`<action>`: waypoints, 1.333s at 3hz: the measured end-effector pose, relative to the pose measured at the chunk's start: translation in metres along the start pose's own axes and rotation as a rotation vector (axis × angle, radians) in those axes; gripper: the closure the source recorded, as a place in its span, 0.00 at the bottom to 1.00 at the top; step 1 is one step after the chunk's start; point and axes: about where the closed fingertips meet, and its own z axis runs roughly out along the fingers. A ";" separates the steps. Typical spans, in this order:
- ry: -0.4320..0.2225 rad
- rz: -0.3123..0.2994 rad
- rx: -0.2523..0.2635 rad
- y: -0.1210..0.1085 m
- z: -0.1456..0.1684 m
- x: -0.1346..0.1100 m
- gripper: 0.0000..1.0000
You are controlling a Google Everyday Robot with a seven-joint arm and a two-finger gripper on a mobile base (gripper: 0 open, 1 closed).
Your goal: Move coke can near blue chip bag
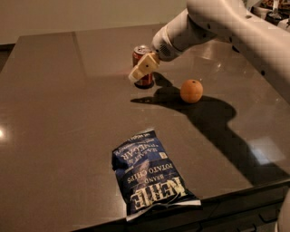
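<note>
The coke can (pixel 141 53), red with a silver top, stands upright on the dark table toward the back middle. My gripper (pixel 142 69) hangs right in front of the can and covers its middle part; one cream finger (pixel 144 67) shows against it. The white arm comes in from the upper right. The blue chip bag (pixel 149 174), dark navy with white lettering, lies flat near the table's front edge, well apart from the can.
An orange fruit (pixel 191 90) sits to the right of the can. The dark table (pixel 59 113) has its front edge at the bottom of the view, just below the bag. Some objects stand at the far right corner (pixel 272 9).
</note>
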 end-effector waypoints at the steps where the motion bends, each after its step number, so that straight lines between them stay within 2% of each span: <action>1: -0.007 0.011 -0.022 -0.001 0.012 -0.004 0.34; 2: -0.033 0.006 -0.056 0.005 0.006 -0.009 0.66; 3: -0.054 -0.011 -0.073 0.016 -0.014 -0.008 0.89; 4: -0.073 -0.037 -0.119 0.043 -0.036 -0.005 1.00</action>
